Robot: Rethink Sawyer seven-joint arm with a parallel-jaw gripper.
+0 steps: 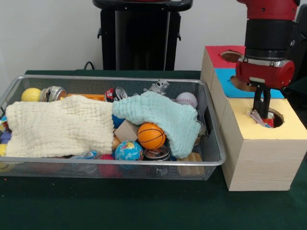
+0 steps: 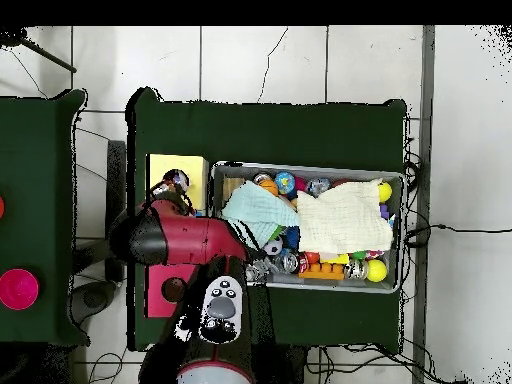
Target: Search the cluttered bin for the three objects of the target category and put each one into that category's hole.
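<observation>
A wooden box stands right of the wire bin (image 1: 110, 79), with a red top (image 1: 216, 53), a blue top (image 1: 224, 79) and a yellow top (image 1: 290, 125), each with a hole. My gripper (image 1: 262, 111) hangs at a slight tilt over the yellow hole (image 1: 277, 117). Its fingers stand close together on a crumpled, colourful packet (image 1: 260, 119) that sits at the hole's rim, partly inside. In the overhead view the arm (image 2: 190, 238) hides the gripper; the packet (image 2: 178, 182) shows on the yellow top (image 2: 168, 166).
A cream cloth (image 1: 57, 127) and a pale blue cloth (image 1: 160, 112) cover most of the bin. Around them show a basketball (image 1: 151, 135), a globe ball (image 1: 128, 151), a baseball (image 1: 187, 99), a yellow ball (image 1: 31, 94), cans (image 1: 53, 93) and a metal figure (image 1: 159, 86).
</observation>
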